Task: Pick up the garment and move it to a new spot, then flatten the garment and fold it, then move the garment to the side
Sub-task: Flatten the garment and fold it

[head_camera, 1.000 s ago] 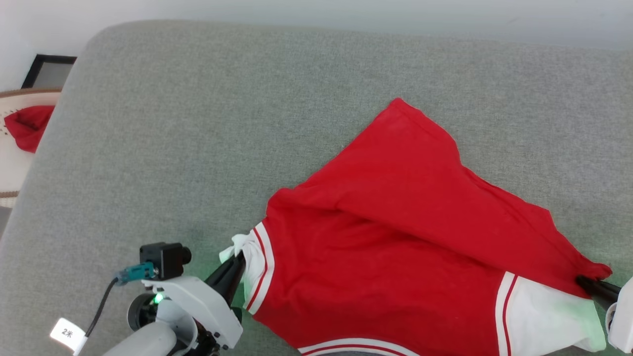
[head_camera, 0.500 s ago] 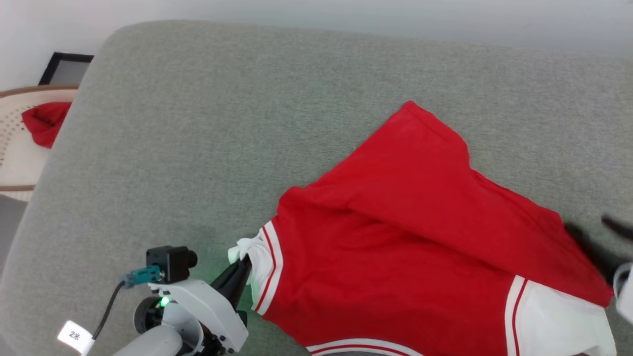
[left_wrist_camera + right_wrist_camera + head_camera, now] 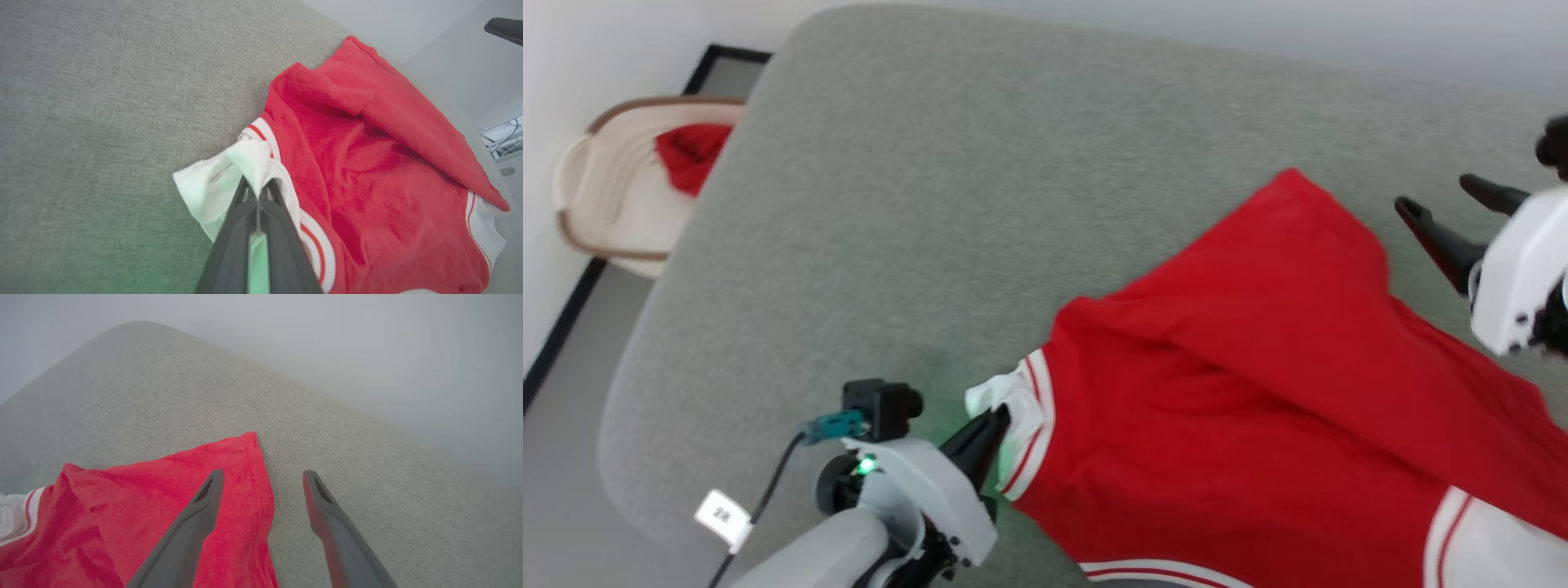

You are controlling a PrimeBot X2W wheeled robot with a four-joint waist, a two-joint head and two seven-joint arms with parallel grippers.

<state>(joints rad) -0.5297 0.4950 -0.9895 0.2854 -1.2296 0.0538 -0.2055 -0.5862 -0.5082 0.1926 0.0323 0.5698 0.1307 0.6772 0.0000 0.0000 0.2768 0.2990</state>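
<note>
Head view: the garment (image 3: 1258, 408) lay rumpled on the grey cushion (image 3: 1013, 204), bottom edge cut off by the frame. Left tool (image 3: 999, 415) was clenched on its white corner; right tool (image 3: 1433, 192) hung wide open past the far red corner. Cable tag (image 3: 723, 516): writing too blurry to read. Left wrist view: white fabric bunched between shut jaws. Right wrist view: jaws spread, nothing held.

You had the left gripper (image 3: 258, 191) clamped on a white corner of the red jersey (image 3: 367, 163), which lay rumpled on the grey cushion (image 3: 102, 102), its far flap folded over.
</note>
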